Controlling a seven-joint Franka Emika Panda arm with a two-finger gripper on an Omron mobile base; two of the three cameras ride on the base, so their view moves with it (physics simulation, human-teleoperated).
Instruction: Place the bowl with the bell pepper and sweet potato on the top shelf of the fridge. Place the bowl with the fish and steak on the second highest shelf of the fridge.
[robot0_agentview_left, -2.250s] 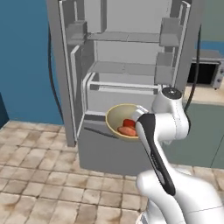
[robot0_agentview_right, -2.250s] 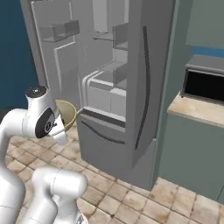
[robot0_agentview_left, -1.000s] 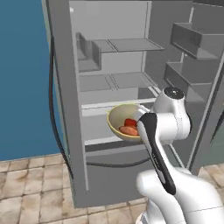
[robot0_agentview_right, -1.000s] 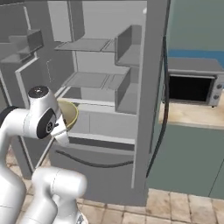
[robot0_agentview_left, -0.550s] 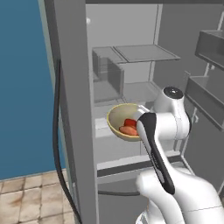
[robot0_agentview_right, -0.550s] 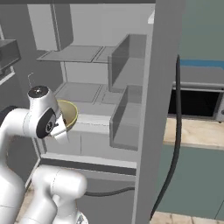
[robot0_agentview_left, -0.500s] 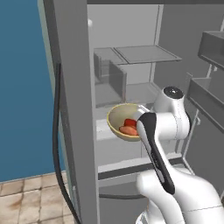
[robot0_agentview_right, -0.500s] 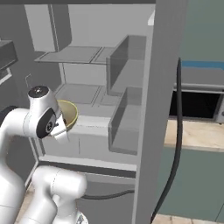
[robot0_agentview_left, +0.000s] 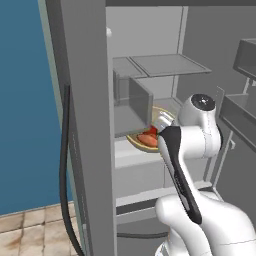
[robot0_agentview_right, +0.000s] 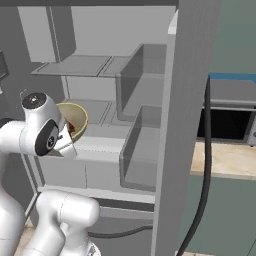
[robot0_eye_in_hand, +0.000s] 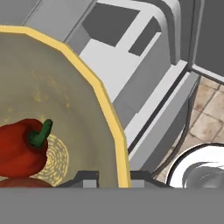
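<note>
One bowl (robot0_agentview_left: 146, 136) is what I'm carrying, and it sits left of my wrist with the bell pepper (robot0_eye_in_hand: 22, 146) lying in its bottom. I have the end effector (robot0_eye_in_hand: 111, 179) clamped across the yellow rim, a finger each side, probably so the bowl rides level. To the right the top shelf (robot0_agentview_left: 167, 65) hangs above it, so I judge a lift comes next.

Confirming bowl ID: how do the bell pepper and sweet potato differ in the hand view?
The bell pepper is bright red with a green stem; the sweet potato is duller orange-red, no stem visible. The bell pepper shows nearly whole; the sweet potato is only a sliver at the bottom edge. Both lie in the yellow-rimmed bowl.
</note>
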